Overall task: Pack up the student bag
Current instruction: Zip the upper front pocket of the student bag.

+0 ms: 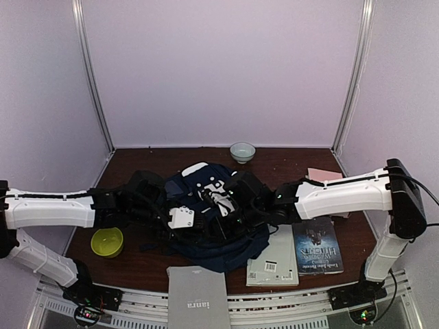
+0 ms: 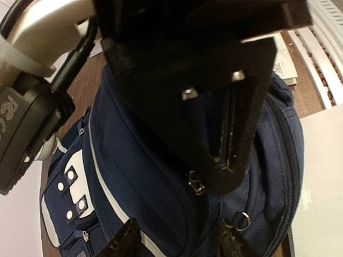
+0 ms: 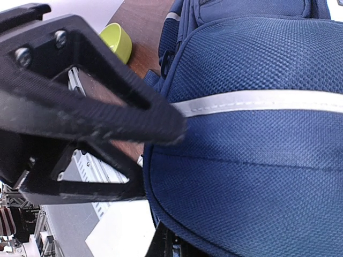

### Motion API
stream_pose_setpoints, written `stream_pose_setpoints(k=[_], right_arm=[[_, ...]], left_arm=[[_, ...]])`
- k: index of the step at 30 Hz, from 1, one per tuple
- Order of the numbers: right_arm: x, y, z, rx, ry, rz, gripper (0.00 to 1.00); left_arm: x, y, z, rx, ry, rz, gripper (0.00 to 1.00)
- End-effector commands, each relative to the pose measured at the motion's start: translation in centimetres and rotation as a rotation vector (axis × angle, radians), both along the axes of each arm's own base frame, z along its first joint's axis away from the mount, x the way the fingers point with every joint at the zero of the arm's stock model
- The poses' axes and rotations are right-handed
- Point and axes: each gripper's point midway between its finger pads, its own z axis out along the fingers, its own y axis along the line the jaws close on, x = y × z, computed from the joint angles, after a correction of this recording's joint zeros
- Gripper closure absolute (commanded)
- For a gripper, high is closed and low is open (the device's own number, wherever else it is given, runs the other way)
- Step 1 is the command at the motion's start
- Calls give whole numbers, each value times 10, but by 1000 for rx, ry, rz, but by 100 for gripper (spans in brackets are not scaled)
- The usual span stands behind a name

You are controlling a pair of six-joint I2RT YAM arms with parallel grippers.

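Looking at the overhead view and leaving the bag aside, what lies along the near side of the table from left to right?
Green bowl → grey book → white booklet → dark-covered book.

Student bag (image 3: 257, 160): navy woven cloth, coarse grainy weave, matt; its pale stripe is smoother. Zip ring (image 2: 244, 219): bright metal. Right tool (image 3: 161, 158): black plastic, matt, scuffed, with metal screws (image 3: 22, 53). Desk (image 1: 288, 161): dark brown wood, slight sheen. Green bowl (image 1: 107, 241): smooth, glossy, plastic-looking.
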Motion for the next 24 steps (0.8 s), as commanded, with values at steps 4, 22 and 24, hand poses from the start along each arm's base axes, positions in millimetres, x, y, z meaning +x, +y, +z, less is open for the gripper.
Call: stream_pose_setpoints(k=[4, 22, 24], right_arm=[[8, 12, 35, 108, -54, 5, 100], [63, -161, -31, -483, -209, -186, 100], [71, -183, -36, -547, -212, -200, 100]], left_arm=[[23, -11, -8, 42, -53, 85, 64], [19, 14, -14, 165, -132, 65, 100], [18, 15, -12, 164, -133, 60, 100]])
